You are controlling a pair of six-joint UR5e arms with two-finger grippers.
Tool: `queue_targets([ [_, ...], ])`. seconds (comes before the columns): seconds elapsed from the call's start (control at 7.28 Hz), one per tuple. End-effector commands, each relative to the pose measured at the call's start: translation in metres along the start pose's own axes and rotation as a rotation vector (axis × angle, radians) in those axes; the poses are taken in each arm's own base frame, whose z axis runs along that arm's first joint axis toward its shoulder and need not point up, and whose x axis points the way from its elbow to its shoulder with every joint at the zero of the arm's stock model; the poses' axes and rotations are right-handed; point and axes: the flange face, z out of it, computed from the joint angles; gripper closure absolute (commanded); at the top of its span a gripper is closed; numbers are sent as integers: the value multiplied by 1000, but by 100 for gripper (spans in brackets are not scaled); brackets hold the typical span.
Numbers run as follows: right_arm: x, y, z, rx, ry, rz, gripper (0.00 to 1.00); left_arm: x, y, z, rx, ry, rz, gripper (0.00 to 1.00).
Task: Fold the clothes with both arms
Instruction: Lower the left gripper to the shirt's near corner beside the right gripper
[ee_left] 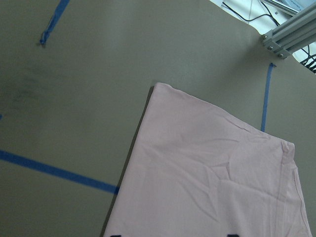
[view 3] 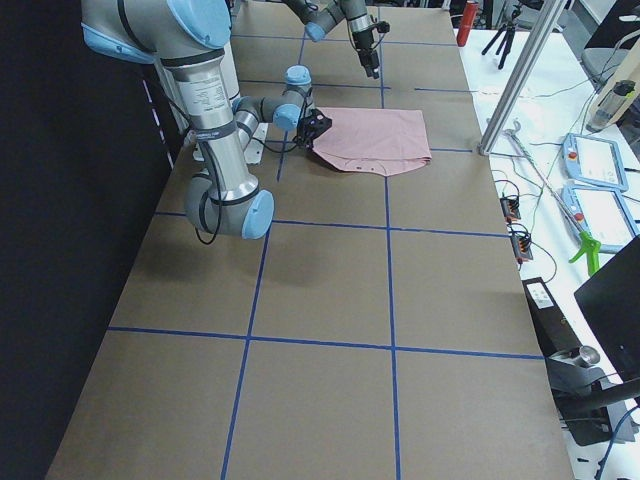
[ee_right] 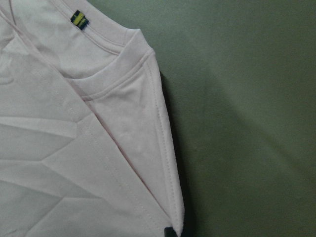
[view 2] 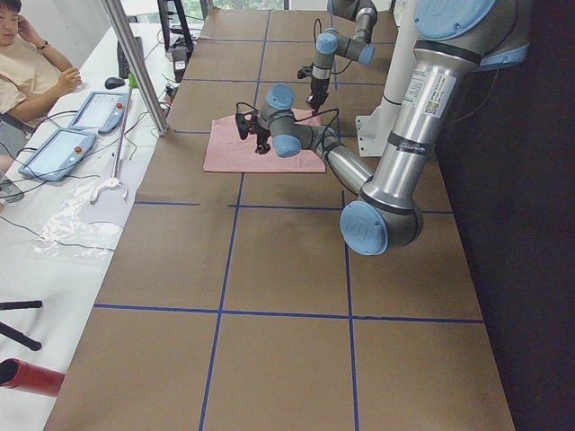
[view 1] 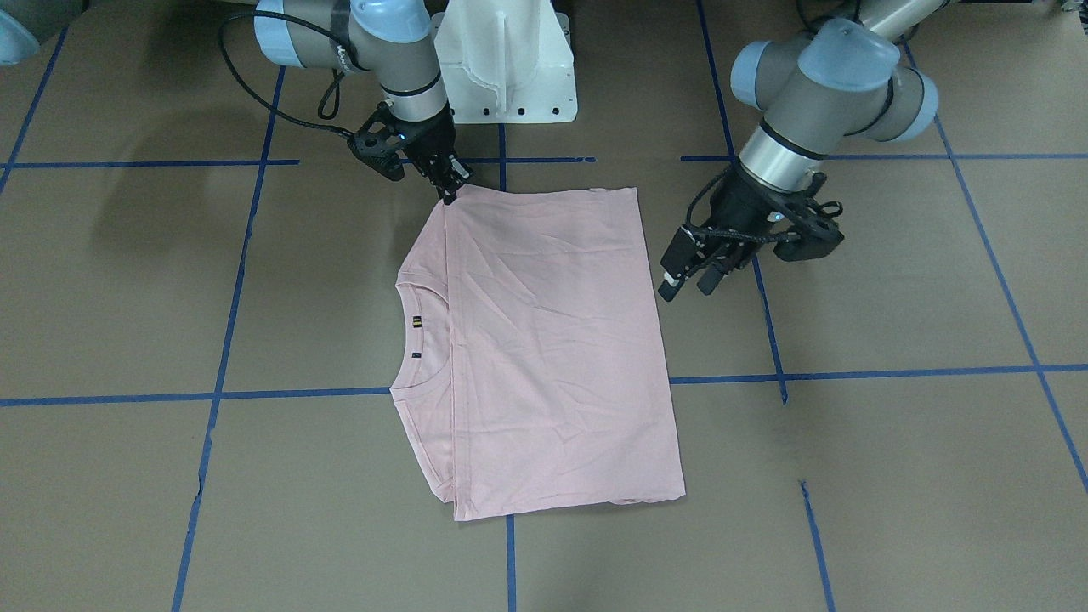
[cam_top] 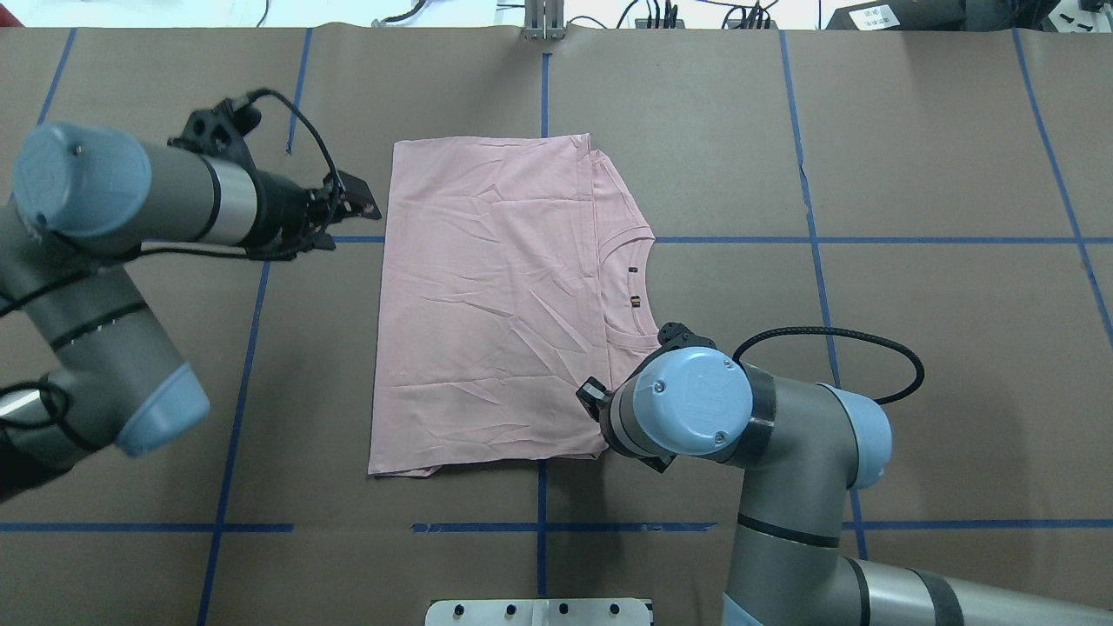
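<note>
The pale pink T-shirt (view 1: 552,340) lies flat and folded on the table, plain back up, with its neckline and small label toward the robot's right (cam_top: 633,300). The Snoopy print is hidden. My right gripper (view 1: 448,191) is down at the shirt's near corner by the shoulder, fingers together on the cloth edge. The right wrist view shows that corner (ee_right: 123,123) with one dark fingertip at the frame's bottom. My left gripper (view 1: 690,283) is open and empty, hovering just off the shirt's hem side (cam_top: 348,213). The left wrist view shows the hem corner (ee_left: 212,182).
The white pedestal base (view 1: 506,59) stands at the robot's side of the table. Blue tape lines (view 1: 850,372) cross the brown table cover. An aluminium post (view 2: 135,63), tablets and a seated operator (view 2: 27,72) are beyond the far edge.
</note>
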Motion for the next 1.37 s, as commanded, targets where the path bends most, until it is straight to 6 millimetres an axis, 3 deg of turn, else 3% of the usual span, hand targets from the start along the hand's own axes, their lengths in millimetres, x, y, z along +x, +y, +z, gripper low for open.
queue_targets([
  [0.0, 14, -5, -5, -2, 3, -2, 100, -9, 106, 24, -19, -83, -138, 23],
  [0.14, 17, -5, -3, -3, 9, -6, 100, -10, 144, 25, -31, -105, -156, 23],
  [0.41, 17, -4, -3, -5, 8, -9, 100, -35, 181, 42, -56, -216, -181, 23],
  [0.55, 18, -4, -3, -6, 9, -9, 100, -58, 190, 46, -58, -256, -193, 23],
  [0.82, 16, -2, -4, -11, 6, -12, 100, -65, 193, 51, -61, -275, -195, 23],
  [1.24, 15, 0, -5, -15, 1, -14, 100, -70, 215, 55, -91, -291, -176, 30],
])
